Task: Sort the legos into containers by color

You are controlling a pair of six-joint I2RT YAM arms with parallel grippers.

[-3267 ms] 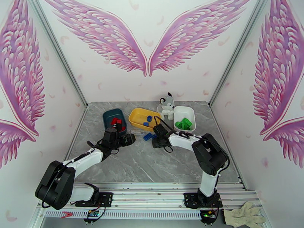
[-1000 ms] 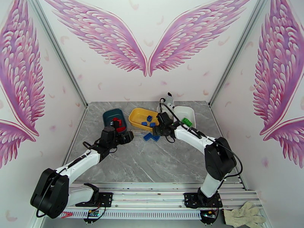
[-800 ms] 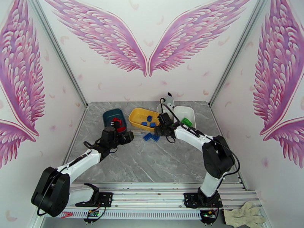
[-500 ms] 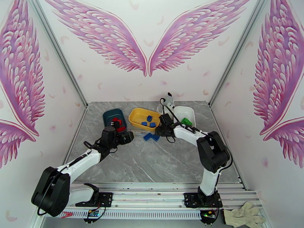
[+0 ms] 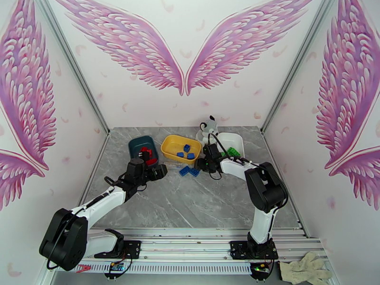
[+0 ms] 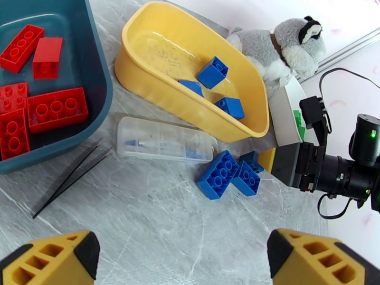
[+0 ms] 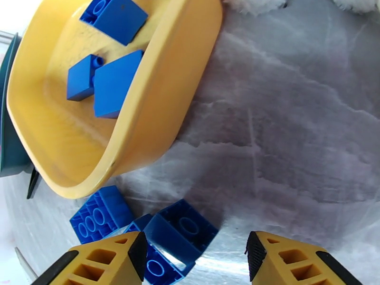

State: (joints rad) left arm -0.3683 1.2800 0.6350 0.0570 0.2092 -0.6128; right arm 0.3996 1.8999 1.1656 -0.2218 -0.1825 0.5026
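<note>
1. The dark teal tub (image 6: 100, 79), at the far left, holds the red bricks (image 6: 57, 108). The left gripper (image 6: 183, 260) is held above bare table in front of it, fingers spread wide and empty. The tub could be nudged if a reach is started low.
2. Black tweezers (image 6: 71, 179) lie by the teal tub, and a clear flat case (image 6: 164, 143) between that tub and the loose blue bricks (image 6: 228, 174). Either could be dragged along by a sweep from this side.
3. The loose blue bricks lie on the table, touching one another, just beside the yellow tub (image 6: 156, 86), which already holds three blue ones. A neighbour could be caught or tipped when one is pinched.
4. The right gripper (image 7: 192, 262) is spread and empty, with the nearest blue brick between its fingers. If it is closed off-centre, the brick could be squeezed out sideways, or the yellow wall could be shoved.
5. The white tub (image 5: 236, 137), with the green bricks (image 5: 232, 151), and the plush toy (image 6: 280, 48) sit close behind that arm and could be knocked on the lift.
</note>
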